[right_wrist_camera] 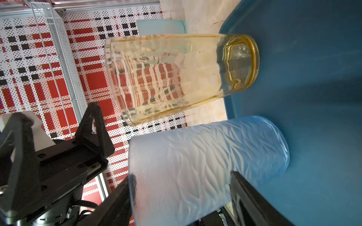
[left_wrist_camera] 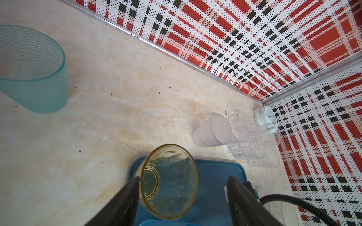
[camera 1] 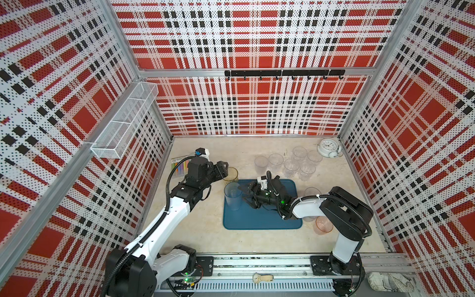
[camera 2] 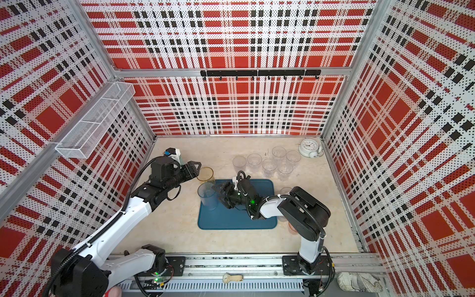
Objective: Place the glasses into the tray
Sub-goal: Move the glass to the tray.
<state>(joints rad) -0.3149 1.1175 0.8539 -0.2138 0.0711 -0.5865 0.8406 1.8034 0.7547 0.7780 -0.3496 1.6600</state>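
Note:
The teal tray (camera 1: 257,221) lies mid-table. A frosted blue-grey glass (camera 1: 232,196) stands on its left edge. My right gripper (right_wrist_camera: 181,174) is open and rolled on its side, fingers one above the other against this glass's wall (right_wrist_camera: 195,166). An amber glass (left_wrist_camera: 170,182) stands at the tray's far left corner. My left gripper (left_wrist_camera: 184,177) is open above and short of it, both fingertips clear of its wall. Several clear glasses (camera 1: 291,167) cluster at the back right. A pink glass (camera 1: 323,225) and a clear one (camera 1: 312,192) stand by the right arm. A mint-green glass (left_wrist_camera: 33,68) stands apart on the table.
A white alarm clock (camera 1: 329,148) sits in the back right corner. A white mesh basket (camera 1: 123,120) hangs on the left wall. A pack of coloured sticks (camera 1: 177,167) lies by the left wall. A wristwatch (camera 1: 262,277) and a cloth (camera 1: 390,281) lie on the front rail.

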